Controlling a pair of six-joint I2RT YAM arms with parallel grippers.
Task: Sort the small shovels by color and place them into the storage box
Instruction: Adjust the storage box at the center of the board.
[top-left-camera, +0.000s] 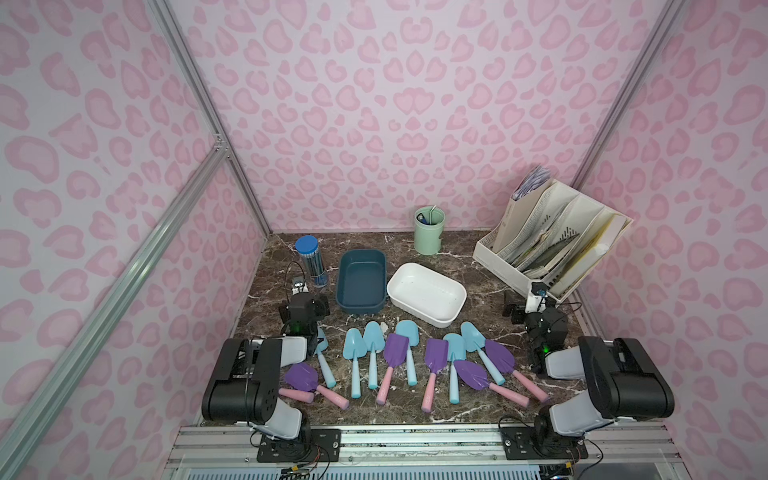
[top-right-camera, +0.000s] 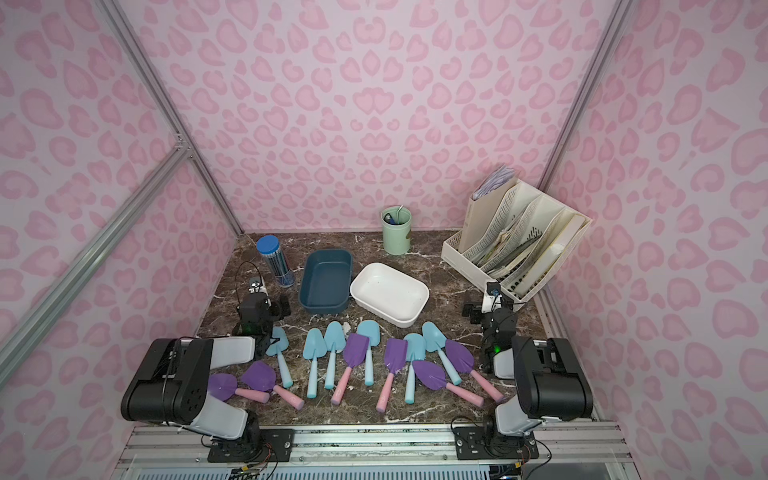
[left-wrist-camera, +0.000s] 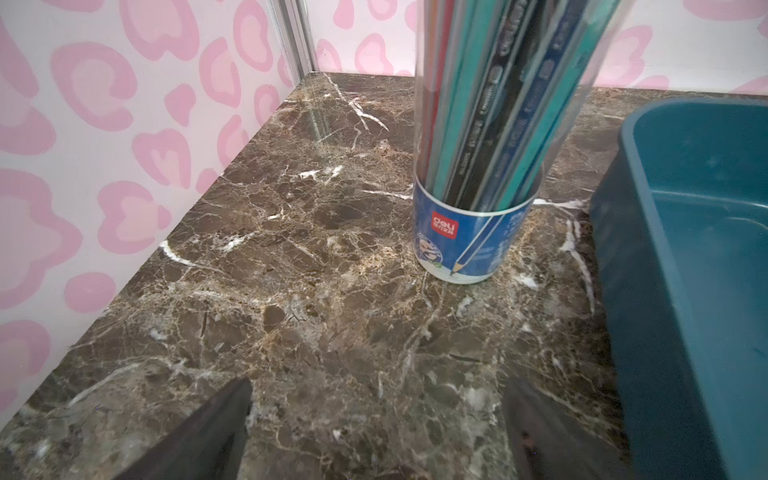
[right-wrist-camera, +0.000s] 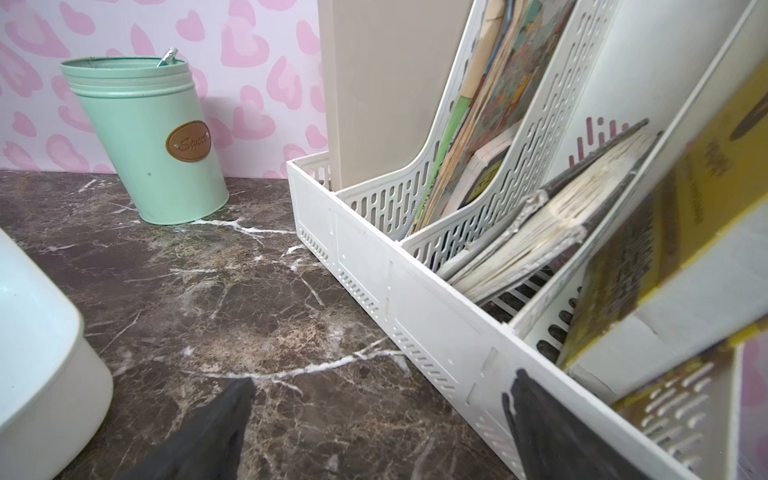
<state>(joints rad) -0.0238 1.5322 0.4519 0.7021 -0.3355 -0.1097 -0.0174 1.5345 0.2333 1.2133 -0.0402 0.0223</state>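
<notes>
Shovels (top-left-camera: 354, 343) all lie at 6 o'clock of table (top-left-camera: 399, 249); blue box (top-left-camera: 359, 307), white box (top-left-camera: 415, 311) at their 12, empty. Spread, holding nothing: left gripper (left-wrist-camera: 378, 386), right gripper (right-wrist-camera: 384, 376). Sorting unstarted; next needs descent onto one handle.

Lower centre: light blue shovels (top-left-camera: 354, 345) and purple-bladed, pink-handled shovels (top-left-camera: 396, 351) are shown on brown, white-veined marble (top-left-camera: 457, 257). Above them, a dark teal box (top-left-camera: 359, 308) and a white box (top-left-camera: 419, 315) are seen. The walls (top-left-camera: 374, 104) are patterned with pink blotches.
</notes>
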